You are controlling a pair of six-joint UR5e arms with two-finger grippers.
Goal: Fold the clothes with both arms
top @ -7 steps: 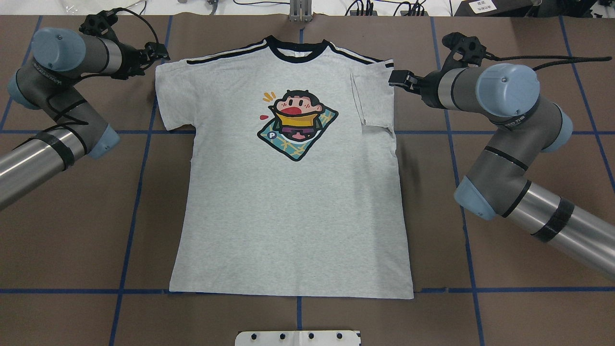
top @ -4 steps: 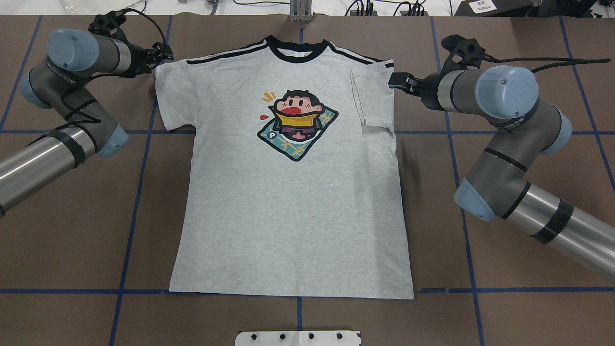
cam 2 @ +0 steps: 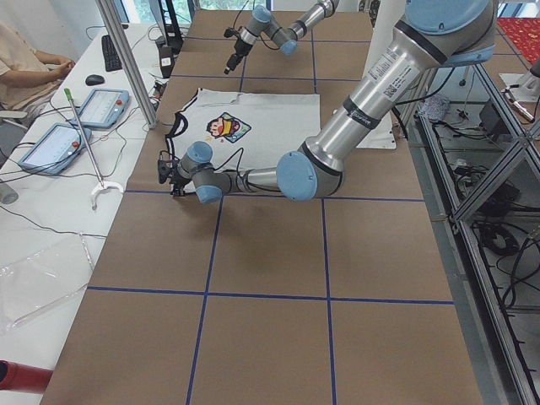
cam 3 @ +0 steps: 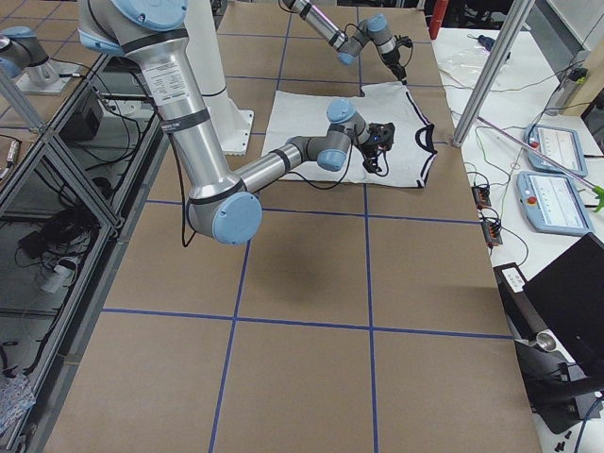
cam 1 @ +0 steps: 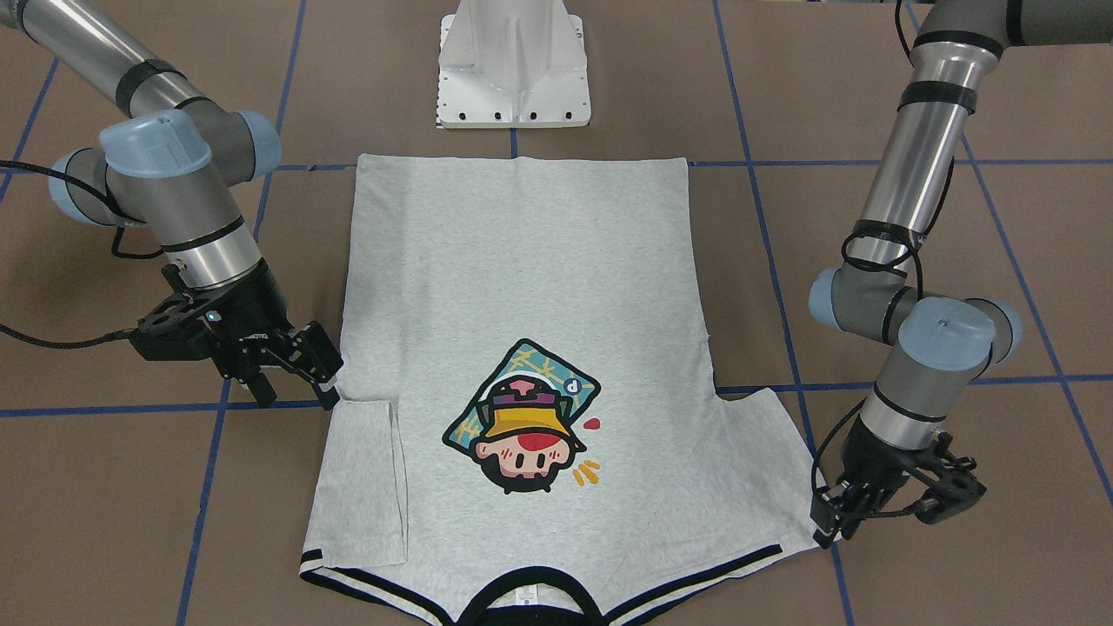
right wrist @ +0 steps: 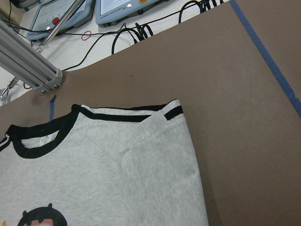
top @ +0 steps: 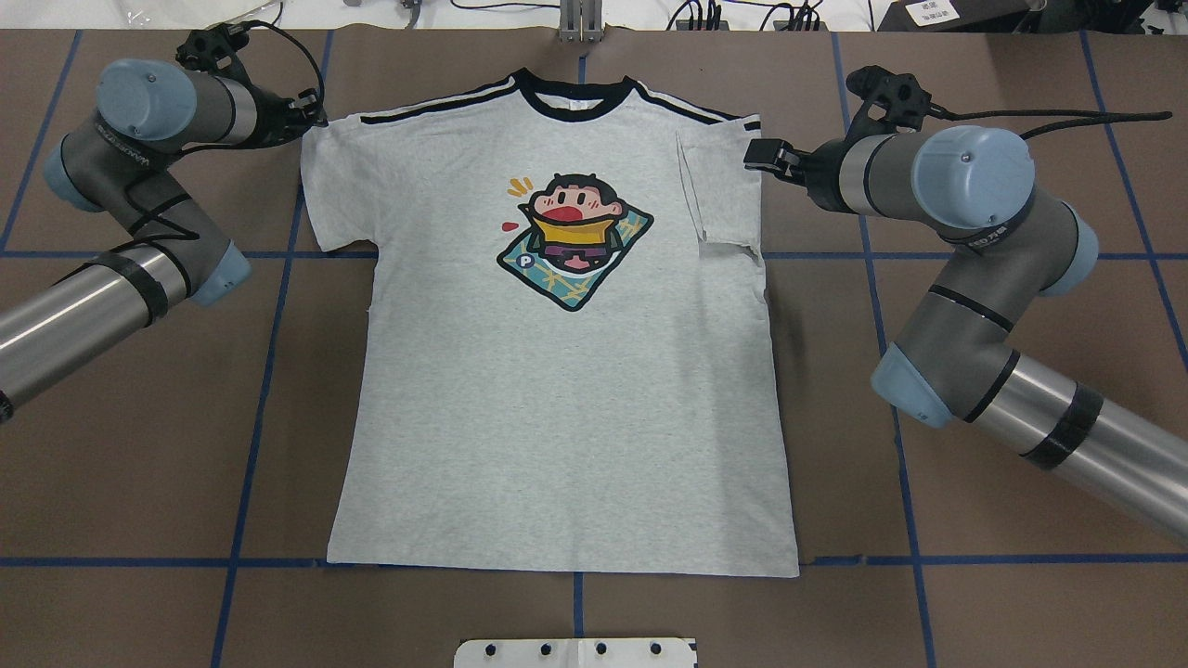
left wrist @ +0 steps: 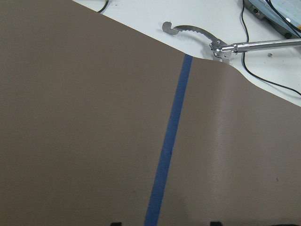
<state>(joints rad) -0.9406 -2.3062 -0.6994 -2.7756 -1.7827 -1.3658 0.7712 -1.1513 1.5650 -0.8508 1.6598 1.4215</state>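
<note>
- T-shirt (top: 566, 390) lies flat on table (top: 139, 445), print up, collar on the side away from robot, hem on the near side.
- Right sleeve (top: 719, 190) is folded in over the body; left sleeve (top: 329, 186) is spread out.
- Left gripper (top: 314, 111) is at left sleeve's upper cuff corner. Its fingers are apart, and the wrist view shows only table and blue tape (left wrist: 167, 155) between them.
- Right gripper (cam 1: 296, 387) is just beside right sleeve's outer edge, fingers spread, holding nothing. It is not in contact with the cloth.

Left arm (top: 88, 301) and right arm (top: 965, 362), both bent at the elbow, wrists held low. Right gripper (cam 1: 296, 391): jaws spread, tips angled downward. Left gripper (cam 1: 830, 524): jaws apart, tips pointing downward.
</note>
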